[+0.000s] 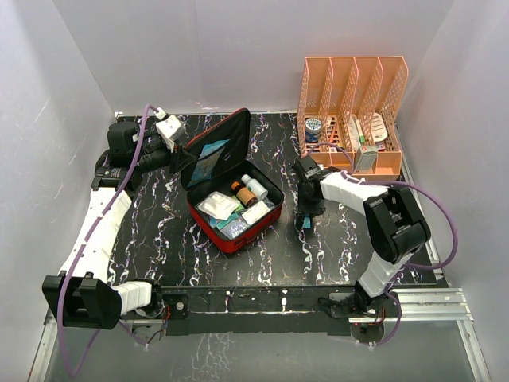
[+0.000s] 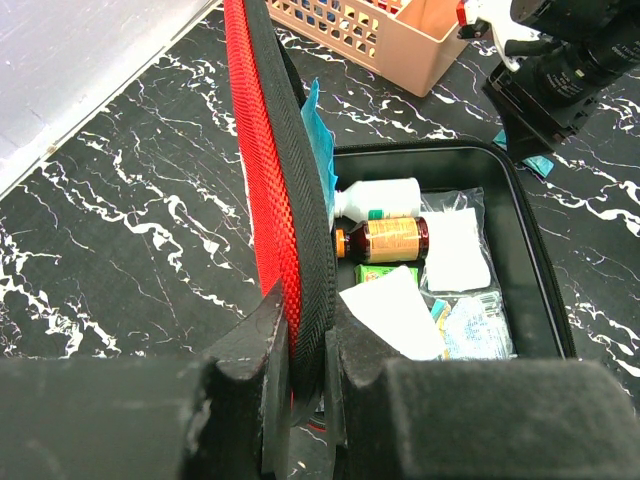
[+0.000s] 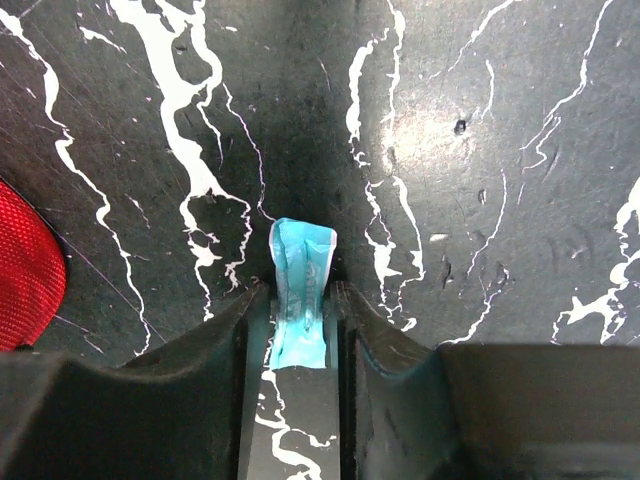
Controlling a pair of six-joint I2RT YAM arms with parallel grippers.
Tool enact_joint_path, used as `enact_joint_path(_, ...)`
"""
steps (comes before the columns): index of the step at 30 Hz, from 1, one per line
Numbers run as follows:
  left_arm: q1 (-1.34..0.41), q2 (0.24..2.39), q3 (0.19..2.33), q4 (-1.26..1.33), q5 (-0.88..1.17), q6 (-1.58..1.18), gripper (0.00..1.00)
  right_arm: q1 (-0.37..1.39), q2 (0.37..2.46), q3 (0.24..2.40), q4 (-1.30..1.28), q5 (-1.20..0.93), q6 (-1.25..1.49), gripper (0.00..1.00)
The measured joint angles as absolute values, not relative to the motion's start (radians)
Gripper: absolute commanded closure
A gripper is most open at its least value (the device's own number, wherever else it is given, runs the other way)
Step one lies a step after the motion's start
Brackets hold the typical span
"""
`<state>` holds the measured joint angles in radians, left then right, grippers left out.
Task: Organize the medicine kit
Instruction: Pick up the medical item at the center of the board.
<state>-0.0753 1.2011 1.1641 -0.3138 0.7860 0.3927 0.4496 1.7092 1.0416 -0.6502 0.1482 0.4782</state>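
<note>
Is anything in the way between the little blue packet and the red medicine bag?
Nothing visible. The blue packet lies on bare table right of the medicine kit, between the fingers of the right gripper. The left gripper holds the lid up, so the kit is open; only its low wall lies between.

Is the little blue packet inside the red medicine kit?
No, the teal packet lies on the black marble table, between the fingers of the right gripper, outside the red medicine kit.
</note>
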Motion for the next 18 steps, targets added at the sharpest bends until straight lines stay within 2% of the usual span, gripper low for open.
enact_joint_path(5, -0.075, 1.201, 1.164, -0.314, 0.786, 0.393, 1.00, 0.450, 1.721, 1.053, -0.653, 0.139, 0.470, 0.99)
enact_joint_path(10, -0.075, 1.201, 1.164, -0.314, 0.786, 0.393, 1.00, 0.450, 1.721, 1.079, -0.684, 0.134, 0.470, 1.00)
enact_joint_path(13, -0.075, 1.201, 1.164, -0.315, 0.786, 0.394, 1.00, 0.455, 1.720, 1.184, -0.765, 0.123, 0.476, 1.00)
enact_joint_path(18, -0.075, 1.201, 1.164, -0.319, 0.786, 0.399, 1.00, 0.470, 1.719, 1.596, -0.846, 0.121, 0.479, 1.00)
